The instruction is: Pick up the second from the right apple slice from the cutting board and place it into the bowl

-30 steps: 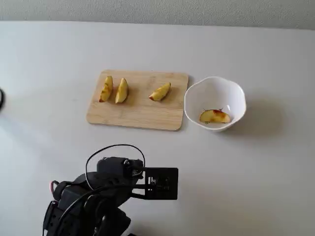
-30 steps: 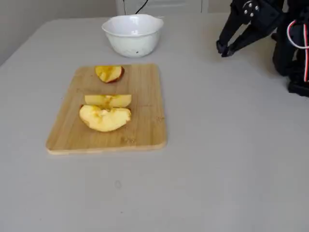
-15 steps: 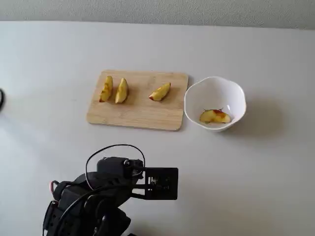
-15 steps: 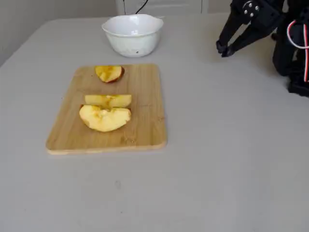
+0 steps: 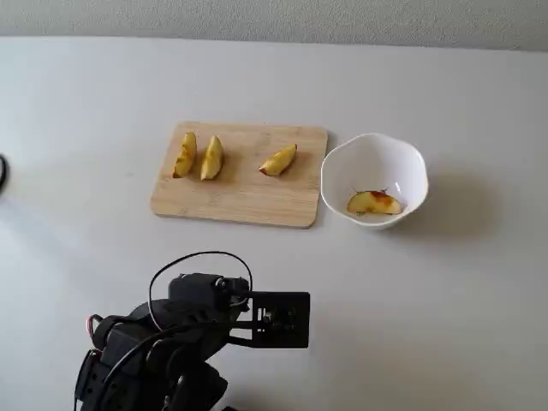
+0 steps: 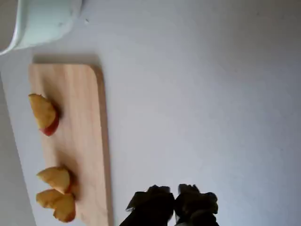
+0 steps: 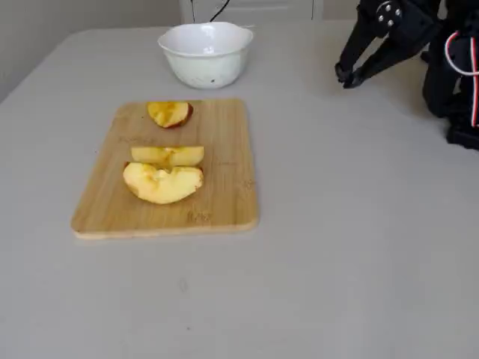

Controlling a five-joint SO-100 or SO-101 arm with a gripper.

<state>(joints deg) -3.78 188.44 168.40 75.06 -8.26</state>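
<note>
On the cutting board (image 5: 240, 175), seen in a fixed view from above the arm, three yellow wedges lie: two (image 5: 185, 155) (image 5: 211, 158) close together near its left end and a third (image 5: 279, 160) apart toward its right end. Just right of the board stands the bowl (image 5: 374, 146), and the apple slice (image 5: 373, 202) with its reddish skin patch rests on the bowl's inner bottom. Below, well apart from board and bowl, the arm sits folded low over the bare table (image 5: 445, 291).

Along the bottom edge of the wrist view, the gripper (image 6: 175, 205) shows its two dark fingertips pressed together with nothing between them, over bare table beside the board. From the other fixed view, the gripper (image 7: 347, 75) hangs at upper right, closed and empty, clear of the bowl (image 7: 206, 56).
</note>
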